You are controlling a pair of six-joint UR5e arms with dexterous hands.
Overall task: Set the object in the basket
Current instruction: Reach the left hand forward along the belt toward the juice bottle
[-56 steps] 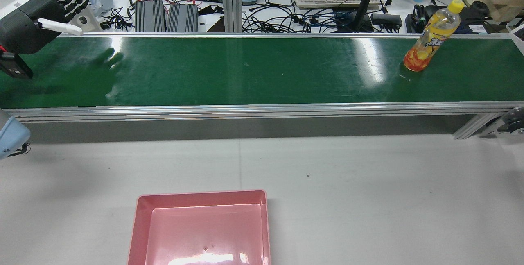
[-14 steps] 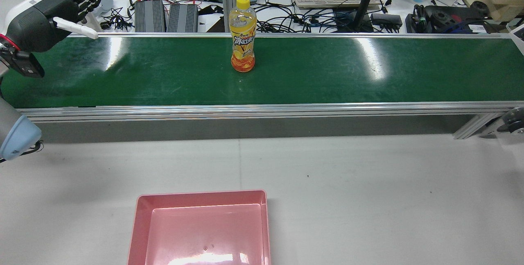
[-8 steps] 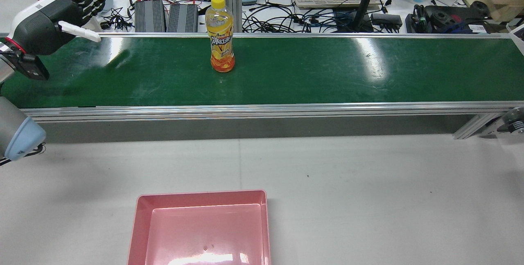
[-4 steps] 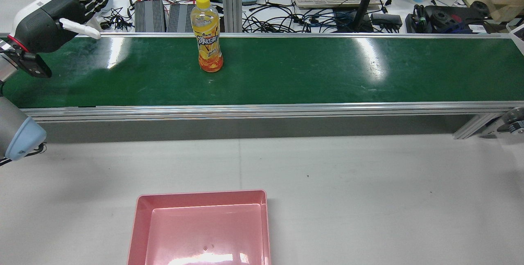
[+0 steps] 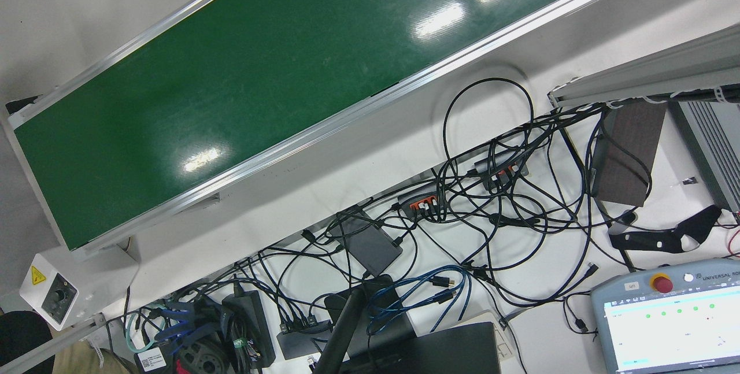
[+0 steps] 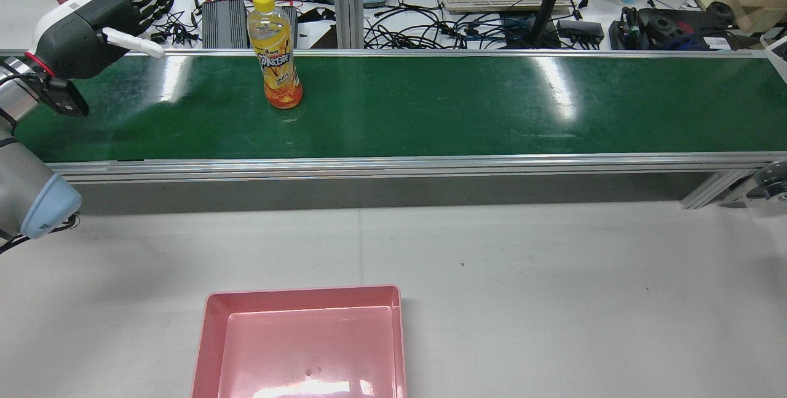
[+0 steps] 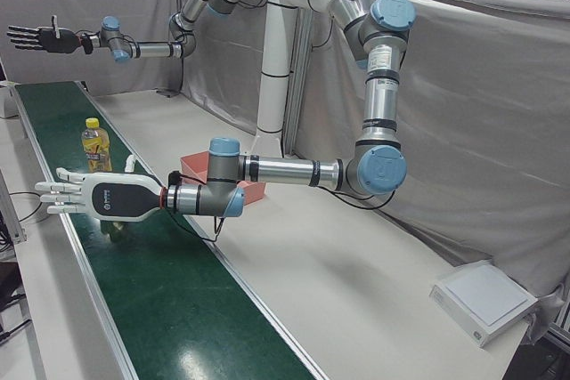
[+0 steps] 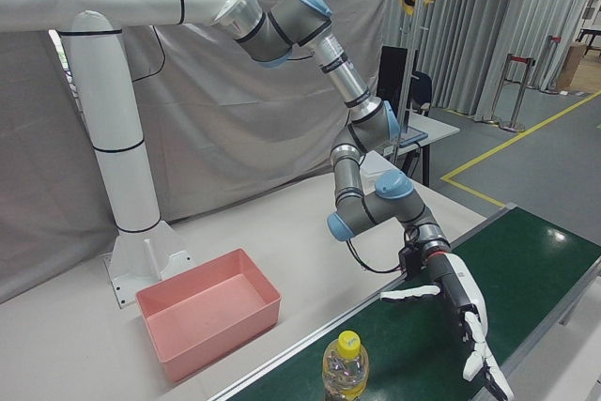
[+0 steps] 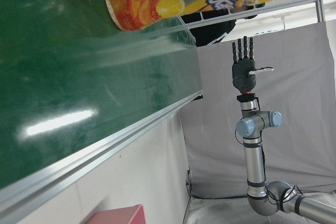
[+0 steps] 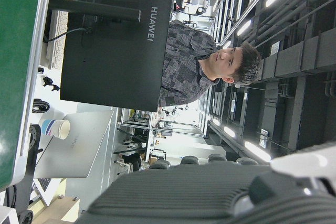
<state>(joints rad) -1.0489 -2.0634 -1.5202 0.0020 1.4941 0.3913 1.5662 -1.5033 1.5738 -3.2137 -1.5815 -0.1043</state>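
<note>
Rear view: my left hand [image 6: 92, 29] hovers over the green belt's [image 6: 430, 109] left end, fingers spread, holding nothing. The orange drink bottle [image 6: 275, 52] stands upright on the belt, near that hand but apart. The pink basket [image 6: 212, 336] sits empty on the white table [image 6: 553, 299]. My right hand [image 7: 40, 38] is also spread wide.

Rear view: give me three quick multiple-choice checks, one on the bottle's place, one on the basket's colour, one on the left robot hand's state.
1. The bottle stands
A. on the green belt
B. in the basket
C. on the white table

2. The basket is
A. blue
B. pink
C. grey

3. The left robot hand is
A. shut on the bottle
B. open, apart from the bottle
C. inside the basket

Answers: 1 A, it is upright on the green belt. 2 B, its walls are pink. 3 B, fingers spread, holding nothing.
</note>
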